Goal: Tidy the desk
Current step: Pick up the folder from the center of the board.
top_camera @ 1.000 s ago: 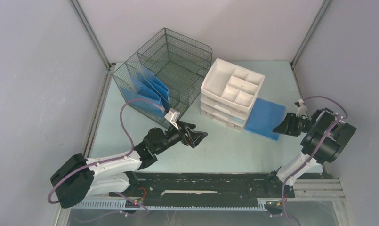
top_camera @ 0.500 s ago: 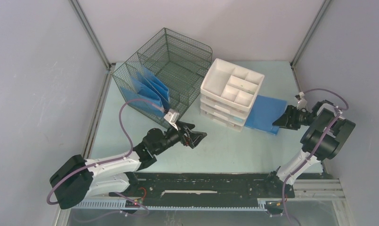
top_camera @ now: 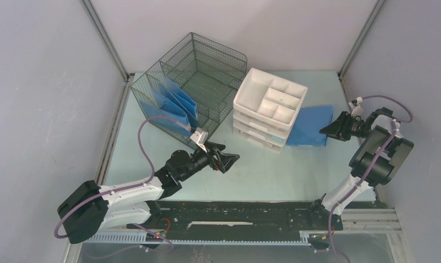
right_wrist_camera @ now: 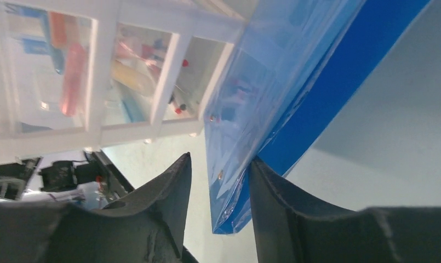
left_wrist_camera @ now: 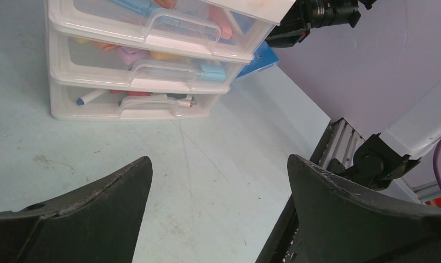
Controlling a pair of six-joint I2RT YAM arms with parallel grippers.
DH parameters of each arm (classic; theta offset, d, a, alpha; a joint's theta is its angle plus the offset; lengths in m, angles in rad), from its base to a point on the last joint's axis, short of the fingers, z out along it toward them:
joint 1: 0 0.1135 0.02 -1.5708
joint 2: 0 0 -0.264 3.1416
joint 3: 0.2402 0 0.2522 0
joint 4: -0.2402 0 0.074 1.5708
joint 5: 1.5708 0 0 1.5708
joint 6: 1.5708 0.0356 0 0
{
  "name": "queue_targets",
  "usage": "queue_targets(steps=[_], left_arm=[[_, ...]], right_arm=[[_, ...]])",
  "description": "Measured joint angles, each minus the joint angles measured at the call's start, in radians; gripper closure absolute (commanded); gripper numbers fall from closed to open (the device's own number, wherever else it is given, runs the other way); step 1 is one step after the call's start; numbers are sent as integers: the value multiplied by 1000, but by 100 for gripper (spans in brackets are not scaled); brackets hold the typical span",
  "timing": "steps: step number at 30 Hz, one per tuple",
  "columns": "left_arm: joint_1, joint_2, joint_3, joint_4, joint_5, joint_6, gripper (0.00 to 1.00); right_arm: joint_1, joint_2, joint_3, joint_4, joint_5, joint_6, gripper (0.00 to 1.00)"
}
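Left gripper (top_camera: 232, 163) hangs released above the desk (top_camera: 273, 175); right gripper (right_wrist_camera: 219, 160), at 3 o'clock of the drawer unit (top_camera: 267, 107), straddles the blue folder (top_camera: 310, 127), clench impossible to tell.

Left arm (top_camera: 125, 192): base at the near edge of the desk (top_camera: 273, 175), left side. It lies low and reaches forward and rightward toward the desk's middle. Left gripper (top_camera: 230, 163) points right, held off the surface, jaws spread wide with nothing between them.

Right arm (top_camera: 378, 159): base at the near edge, right side. It rises steeply along the right edge, with the elbow folded high and the wrist turned leftward. Right gripper (top_camera: 324, 130) points left, close to the right edge. Its 2 fingers (right_wrist_camera: 163, 197) straddle the edge of a blue folder (top_camera: 311, 126). 1 finger touches it and a slight gap shows at the other. Whether the clamp is firm is unclear.
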Motion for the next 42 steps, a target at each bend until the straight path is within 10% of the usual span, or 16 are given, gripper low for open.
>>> queue_targets(steps=[11, 42], left_arm=[[0, -5, -5, 2, 0, 5, 0], [0, 29, -36, 126, 56, -97, 0]], right_arm=[[8, 3, 6, 104, -18, 207, 100], [-191, -373, -13, -29, -132, 106, 100]])
